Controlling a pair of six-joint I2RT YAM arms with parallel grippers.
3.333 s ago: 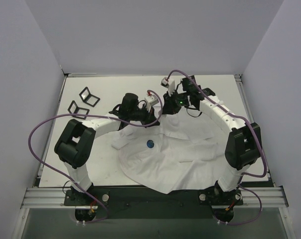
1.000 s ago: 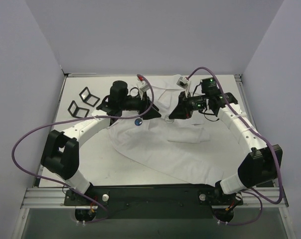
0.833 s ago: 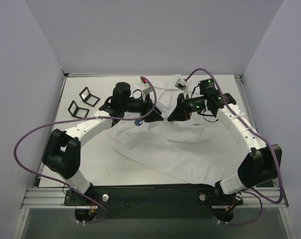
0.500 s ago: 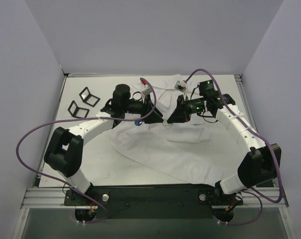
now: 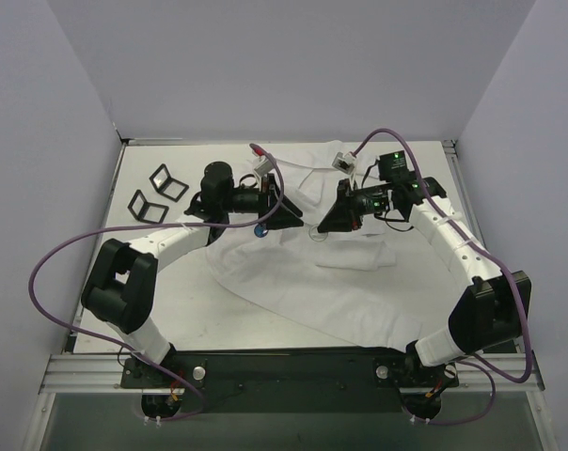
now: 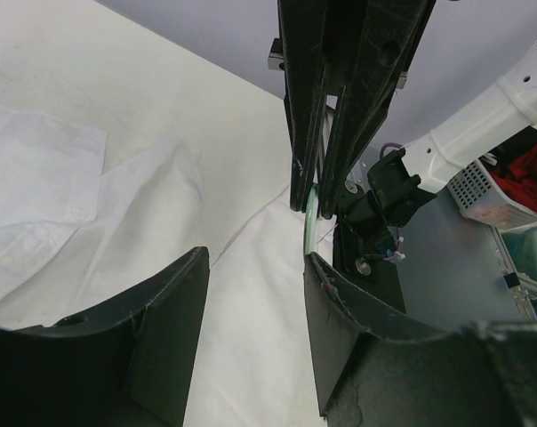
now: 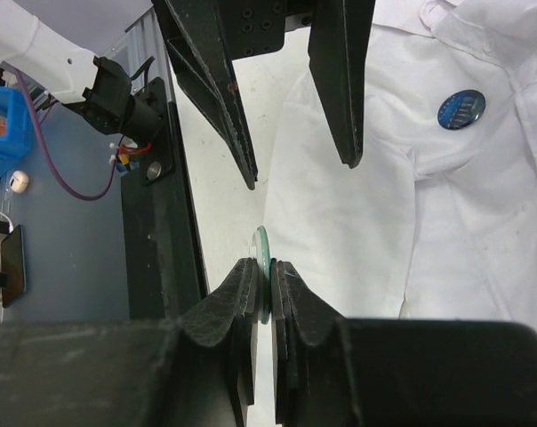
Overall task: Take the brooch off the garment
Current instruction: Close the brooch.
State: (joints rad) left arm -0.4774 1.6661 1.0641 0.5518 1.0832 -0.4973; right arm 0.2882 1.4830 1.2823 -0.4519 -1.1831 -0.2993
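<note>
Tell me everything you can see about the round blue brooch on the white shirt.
The round dark blue brooch is a flat glossy disc with faint pale markings on its face. It lies face up on the large white thin-fabric shirt, beside a stitched seam. Only fabric touches it: it sits outside the open fingers of the left gripper and clear of the right gripper, shut on a thin pale green disc.

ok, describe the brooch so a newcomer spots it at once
Start at the big white garment spread across the table. On its far-left part, beside the left gripper, sits the brooch: a small round dark-blue badge, the only coloured spot on the cloth, unlike the thin green disc pinched in the right gripper.
</note>
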